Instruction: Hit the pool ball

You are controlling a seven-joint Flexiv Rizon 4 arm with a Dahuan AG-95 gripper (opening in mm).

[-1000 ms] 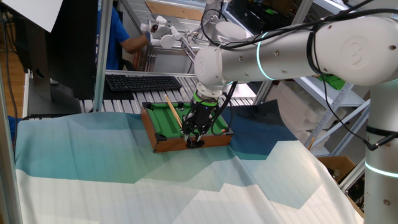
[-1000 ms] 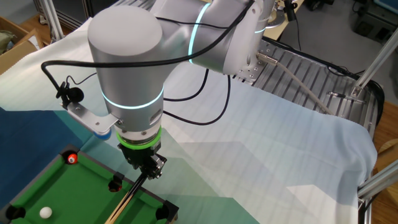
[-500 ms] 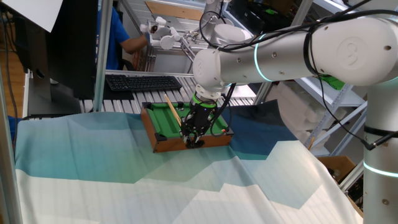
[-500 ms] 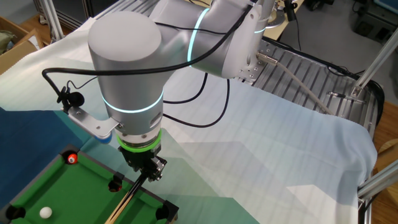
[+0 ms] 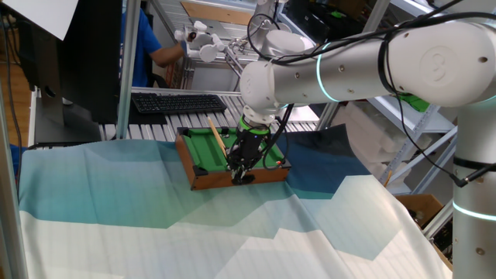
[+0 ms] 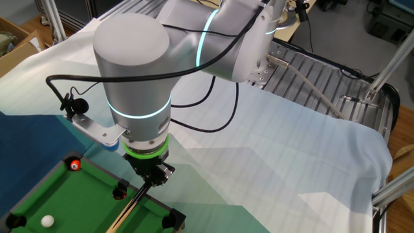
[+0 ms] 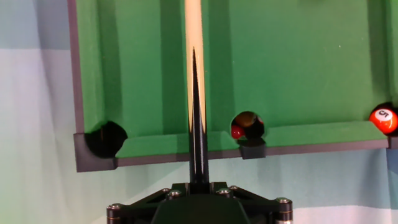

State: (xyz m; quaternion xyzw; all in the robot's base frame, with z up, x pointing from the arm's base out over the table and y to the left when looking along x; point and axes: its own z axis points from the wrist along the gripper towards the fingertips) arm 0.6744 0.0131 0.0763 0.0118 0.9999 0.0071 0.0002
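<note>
Pincer (image 7: 198, 177) fingers sit pressed together at the bottom of the hand view, closed tight on a thin wooden cue stick (image 7: 194, 56). The cue stick runs straight up the middle of the picture, out over the green felt of the little pool table (image 7: 298, 68).

Just past the fingers is the near rail of the pool table, with a dark corner pocket (image 7: 104, 135) on the left. A middle pocket (image 7: 247, 126) lies a bit right of the stick, and something red and dark sits down inside it. At the far right edge, a small red-orange ball (image 7: 383, 118) rests by the rail.

In the other fixed view, the pincer (image 6: 154, 178) hangs over the end of the pool table (image 6: 71, 200) and the cue stick (image 6: 129, 208) slants down across the felt. The red-orange ball (image 6: 75, 166) sits near one corner. The pool ball (image 6: 46, 221), tiny and white, lies on the felt farther along, well apart from the pincer, near the bottom left of the picture.

In one fixed view, the pool table (image 5: 203, 161) looks like a brown wooden box on the desk, which is covered by a blue and white cloth (image 5: 155, 225). The big silver arm (image 5: 349, 66) reaches down to it. Behind the pool table are a black keyboard (image 5: 177, 101) and a person in blue (image 5: 147, 46).
</note>
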